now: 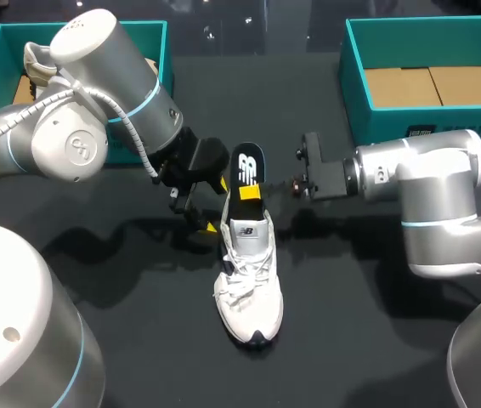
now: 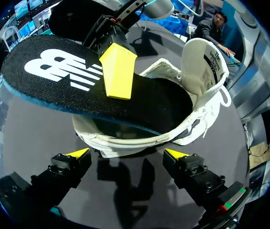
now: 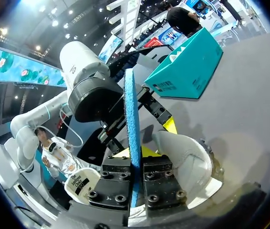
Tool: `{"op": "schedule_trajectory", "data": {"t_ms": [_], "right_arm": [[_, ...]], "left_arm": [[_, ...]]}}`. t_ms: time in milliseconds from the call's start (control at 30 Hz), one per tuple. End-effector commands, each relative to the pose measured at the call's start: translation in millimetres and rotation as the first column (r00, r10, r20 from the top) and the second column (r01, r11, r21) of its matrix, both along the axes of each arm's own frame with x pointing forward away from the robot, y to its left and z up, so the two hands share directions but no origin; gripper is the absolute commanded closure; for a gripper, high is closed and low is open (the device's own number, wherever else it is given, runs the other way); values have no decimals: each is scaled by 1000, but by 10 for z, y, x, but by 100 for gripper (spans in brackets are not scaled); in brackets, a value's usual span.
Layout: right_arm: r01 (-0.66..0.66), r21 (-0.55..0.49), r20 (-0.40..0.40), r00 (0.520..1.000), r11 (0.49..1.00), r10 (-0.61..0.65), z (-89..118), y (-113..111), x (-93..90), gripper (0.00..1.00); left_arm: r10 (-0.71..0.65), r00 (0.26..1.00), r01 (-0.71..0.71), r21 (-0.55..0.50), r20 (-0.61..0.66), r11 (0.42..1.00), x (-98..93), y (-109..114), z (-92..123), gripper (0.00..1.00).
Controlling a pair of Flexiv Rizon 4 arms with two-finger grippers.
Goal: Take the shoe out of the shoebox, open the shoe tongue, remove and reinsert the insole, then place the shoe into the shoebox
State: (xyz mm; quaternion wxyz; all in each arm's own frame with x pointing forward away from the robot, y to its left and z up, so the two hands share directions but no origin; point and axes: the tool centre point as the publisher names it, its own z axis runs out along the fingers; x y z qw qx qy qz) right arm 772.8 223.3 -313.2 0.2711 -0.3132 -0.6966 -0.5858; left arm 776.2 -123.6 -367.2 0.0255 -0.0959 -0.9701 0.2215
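A white sneaker (image 1: 249,285) lies on the dark table, its toe toward the near edge. A black insole with a white logo (image 1: 246,168) sticks up out of its heel opening. My right gripper (image 1: 253,191) is shut on the insole, one yellow finger (image 2: 118,71) pressed flat on its top face. In the right wrist view the insole's blue edge (image 3: 131,119) runs between the right gripper (image 3: 134,162). My left gripper (image 2: 126,153) stands open just left of the sneaker's heel (image 2: 125,140), both its tips on that side and apart from it. The tongue (image 2: 202,62) stands upright.
A teal shoebox (image 1: 138,34) at the back left holds another shoe. A second teal shoebox (image 1: 351,76) at the back right has a cardboard floor. Dark table surface spreads around the sneaker toward the near edge.
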Motion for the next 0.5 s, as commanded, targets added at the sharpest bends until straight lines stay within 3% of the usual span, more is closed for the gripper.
{"op": "schedule_trajectory", "data": {"t_ms": [33,500], "right_arm": [[-15,-4,-12,1000,1000,15,-28,24,32,100],[-25,-13,-115,993,1000,23,-297,56,-319,100]], "left_arm": [[-1,1000,1,3,0,1000,9,-15,-9,0],[-1,1000,1,3,0,1000,9,-15,-9,0]]}}
